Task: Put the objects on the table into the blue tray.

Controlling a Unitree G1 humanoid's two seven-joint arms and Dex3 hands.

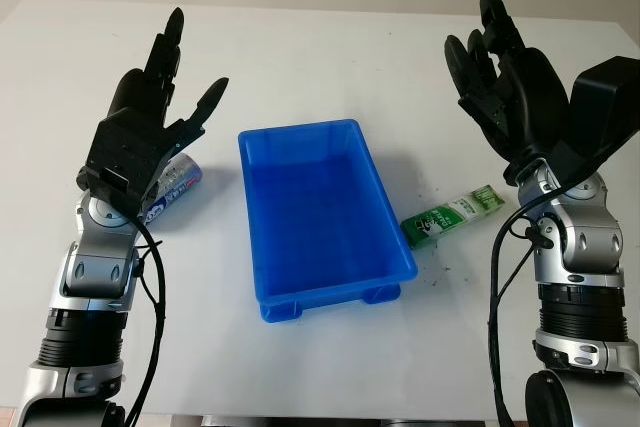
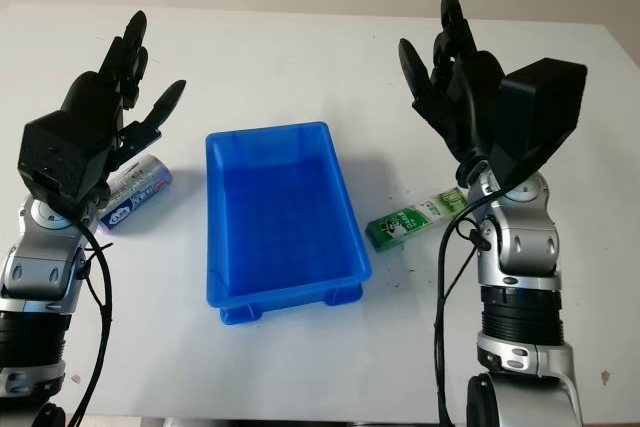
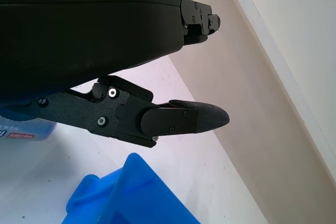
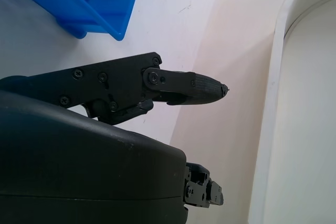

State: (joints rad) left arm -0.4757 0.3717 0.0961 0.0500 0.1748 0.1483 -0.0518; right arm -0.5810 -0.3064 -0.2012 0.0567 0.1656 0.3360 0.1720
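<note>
An empty blue tray (image 1: pixel 259 285) sits in the middle of the white table. Left of it lies a blue-and-white tube (image 1: pixel 180 185), partly hidden under my left hand (image 1: pixel 165 82), which hangs open above it. Right of the tray lies a flat green packet (image 1: pixel 452 215). My right hand (image 1: pixel 490 57) is raised open above and behind that packet, holding nothing. The tray's corner (image 3: pixel 126 195) and a bit of the tube (image 3: pixel 23 129) appear in the left wrist view. The tray's corner (image 4: pixel 86 3) also appears in the right wrist view.
Small dark specks dot the table (image 1: pixel 440 272) around the green packet. The table's front edge runs well below the tray. Behind the tray the white tabletop stretches to the far edge.
</note>
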